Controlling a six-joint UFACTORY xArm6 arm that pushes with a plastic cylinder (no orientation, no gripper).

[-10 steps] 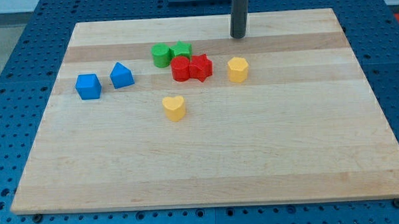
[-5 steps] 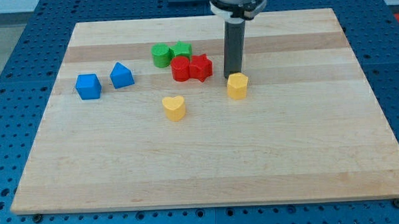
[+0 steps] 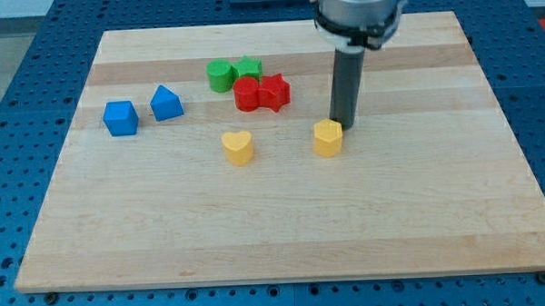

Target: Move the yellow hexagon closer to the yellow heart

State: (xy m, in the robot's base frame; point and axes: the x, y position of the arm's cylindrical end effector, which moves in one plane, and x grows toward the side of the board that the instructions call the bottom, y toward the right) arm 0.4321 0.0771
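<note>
The yellow hexagon [image 3: 327, 137] sits right of the board's middle. The yellow heart [image 3: 238, 147] lies to its left, about at the same height in the view, with a gap between them. My tip [image 3: 344, 126] stands just at the hexagon's upper right edge, touching or nearly touching it. The dark rod rises from there to the arm at the view's top.
A red round block [image 3: 247, 94] and a red star [image 3: 274, 91] sit together above the heart, with a green round block [image 3: 220, 75] and a green star [image 3: 249, 68] behind them. A blue cube [image 3: 120, 117] and a blue house-shaped block [image 3: 166, 103] lie at the left.
My tip came down from the board's top edge to the hexagon, then moved round to its upper right. The hexagon has slid towards the view's bottom, level with the heart.
</note>
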